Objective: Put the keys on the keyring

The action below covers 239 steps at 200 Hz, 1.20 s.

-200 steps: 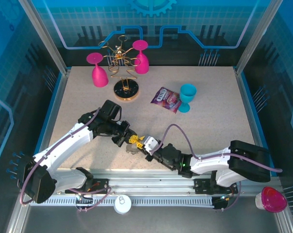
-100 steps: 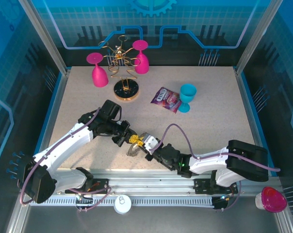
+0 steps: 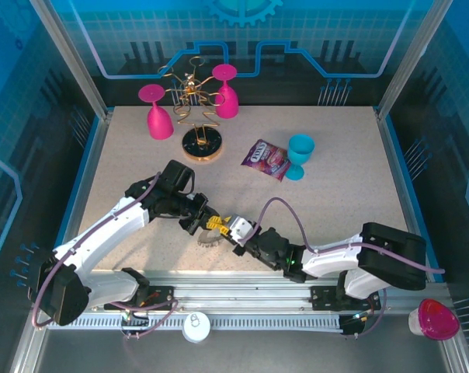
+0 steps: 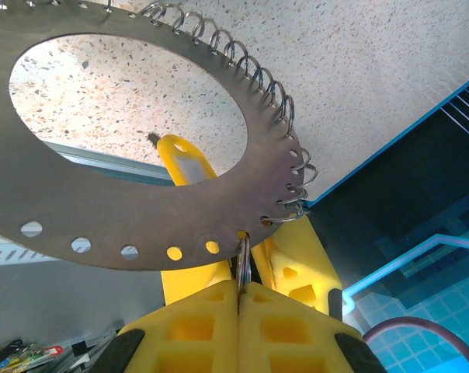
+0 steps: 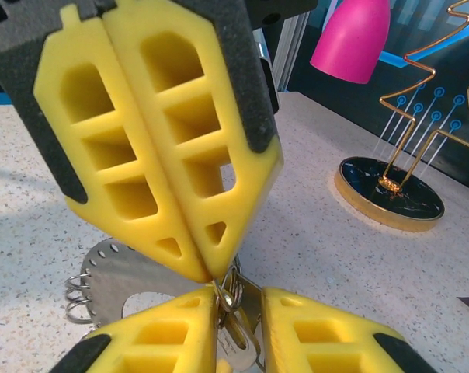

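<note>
I am looking down from above at both arms meeting near the front edge of the surface (image 3: 335, 194), with the keyring (image 4: 102, 210) between them. The left gripper (image 4: 240, 299) is clenched, its yellow fingers pressing together on one of the small wire loops at the keyring's rim. The grey ring is hanging tilted from that grip, low over the surface; I cannot tell whether its lower edge is touching. The right gripper (image 5: 240, 311) is reaching in from the opposite side, fingertips almost touching the left one's. The keyring's rim (image 5: 246, 330) is sitting in the narrow gap between its two fingers, right under the clamped loop. I cannot tell whether those fingers are actually squeezing the rim or only flanking it. Further back, a gold wire stand (image 3: 197, 116), two pink glasses, a blue cup (image 3: 300, 155) and a snack packet (image 3: 265, 159) are standing well apart from the work.
</note>
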Tool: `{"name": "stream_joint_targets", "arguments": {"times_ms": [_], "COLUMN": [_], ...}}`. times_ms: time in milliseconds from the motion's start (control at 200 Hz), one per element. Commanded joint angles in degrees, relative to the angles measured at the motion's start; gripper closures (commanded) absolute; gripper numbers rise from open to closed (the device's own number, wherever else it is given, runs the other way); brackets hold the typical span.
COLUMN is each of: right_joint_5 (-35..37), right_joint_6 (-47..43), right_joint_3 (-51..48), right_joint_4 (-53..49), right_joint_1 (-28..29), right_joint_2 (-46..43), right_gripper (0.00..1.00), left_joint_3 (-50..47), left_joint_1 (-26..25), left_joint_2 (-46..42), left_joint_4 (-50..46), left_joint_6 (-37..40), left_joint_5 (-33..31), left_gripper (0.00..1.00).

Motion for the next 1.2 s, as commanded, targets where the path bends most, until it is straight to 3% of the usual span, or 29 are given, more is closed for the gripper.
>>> {"name": "stream_joint_targets", "arguments": {"times_ms": [0,465,560,625,695,820,871,931,1076,1191], "right_joint_5": [-1.5,-4.9,-5.5,-6.2,-6.7,-9.0,-11.1,-14.9,-24.5,-31.3], "right_joint_6": [-1.8,-2.9,-3.2,-3.3,-3.4,-3.5,-3.4,-2.9,-3.4,-4.5], "right_joint_3": [1.3,1.4,1.3,1.1,0.6,-1.0,-1.5,-1.3,0.3,2.6], "right_joint_4": [2.9,7.8,8.0,8.0,7.9,6.2,3.4,-2.1,-17.5,-28.9], "right_joint_1": [-1.2,-2.2,-2.4,-2.5,-2.6,-3.7,-4.9,-6.7,-11.6,-15.5], "right_joint_2": [0.8,2.7,2.8,2.7,2.2,-0.2,-1.8,-4.7,-12.3,-16.8], "right_gripper": [0.81,0.85,0.91,1.00,1.00,1.00,1.00,1.00,1.00,1.00], "left_joint_3": [-0.5,-0.9,-1.1,-1.4,-3.0,-5.4,-5.4,-4.5,-0.3,-1.7], "left_joint_1": [0.5,0.5,0.5,0.5,0.6,2.4,3.1,4.3,4.8,4.8], "left_joint_2": [-1.5,-1.8,-1.8,-2.1,-3.2,-7.2,-8.8,-10.4,-13.8,-15.5], "left_joint_4": [-0.7,-0.6,-0.3,0.8,4.2,11.3,13.0,13.4,13.7,17.3], "left_joint_6": [-1.6,-1.9,-2.0,-2.2,-2.9,-2.2,1.7,9.3,38.9,60.1], "left_joint_5": [2.2,2.2,2.2,2.1,1.5,-4.3,-8.0,-12.9,-23.8,-23.1], "left_gripper": [1.00,1.00,1.00,1.00,1.00,0.54,0.39,0.33,0.31,0.39]}}
